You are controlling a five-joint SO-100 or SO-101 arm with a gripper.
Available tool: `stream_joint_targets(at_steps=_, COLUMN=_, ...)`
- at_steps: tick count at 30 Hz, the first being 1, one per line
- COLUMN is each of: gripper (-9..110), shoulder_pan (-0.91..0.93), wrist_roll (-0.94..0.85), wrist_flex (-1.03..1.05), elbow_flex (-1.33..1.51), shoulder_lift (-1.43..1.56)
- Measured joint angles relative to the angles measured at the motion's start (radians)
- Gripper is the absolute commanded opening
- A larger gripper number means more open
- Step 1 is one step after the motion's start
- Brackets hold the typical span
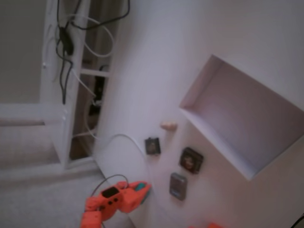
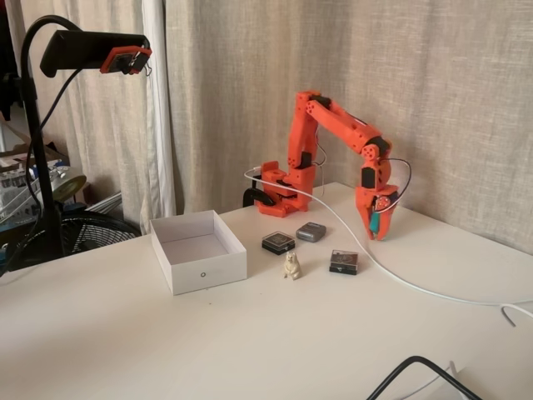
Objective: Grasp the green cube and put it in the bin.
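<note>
The orange claw (image 2: 376, 231), clamped on the small teal-green cube (image 2: 376, 223) near the tabletop's far edge, should lift clear before crossing to the shallow white cardboard bin (image 2: 208, 273).

white bin (image 2: 198, 265), orange arm (image 2: 333, 125), teal-green cube (image 2: 376, 223)

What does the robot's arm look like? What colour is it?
The arm is bright orange, built from chunky, boxy segments on an orange base at the table's back edge. Thin dark cables run along it. The pincer is orange too, with one teal-green finger. In a fixed view the pincer shows the same teal tip.
</note>
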Motion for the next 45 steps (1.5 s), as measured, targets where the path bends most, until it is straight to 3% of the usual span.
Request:
stream_joint_targets(at_steps=14, gripper=-8, shoulder_pan=0.118, wrist_roll=0.0, wrist_flex=0.199, elbow_flex=-0.339, shoulder_lift=0.118)
stream_joint_targets(at_steps=28, gripper=-8, shoulder_pan=0.775, wrist_roll=-0.015, wrist_flex=0.611, elbow_flex=-0.322, shoulder_lift=0.394)
stream_joint_targets(at_steps=36, gripper=-8, shoulder_pan=1.131, wrist_roll=-0.031, wrist_flex=0.565, elbow_flex=-0.299, shoulder_lift=0.416)
stream_joint_targets(at_steps=45, gripper=-8, shoulder_pan=1.443, wrist_roll=-0.028, wrist_flex=0.295, elbow_flex=-0.299, shoulder_lift=0.209)
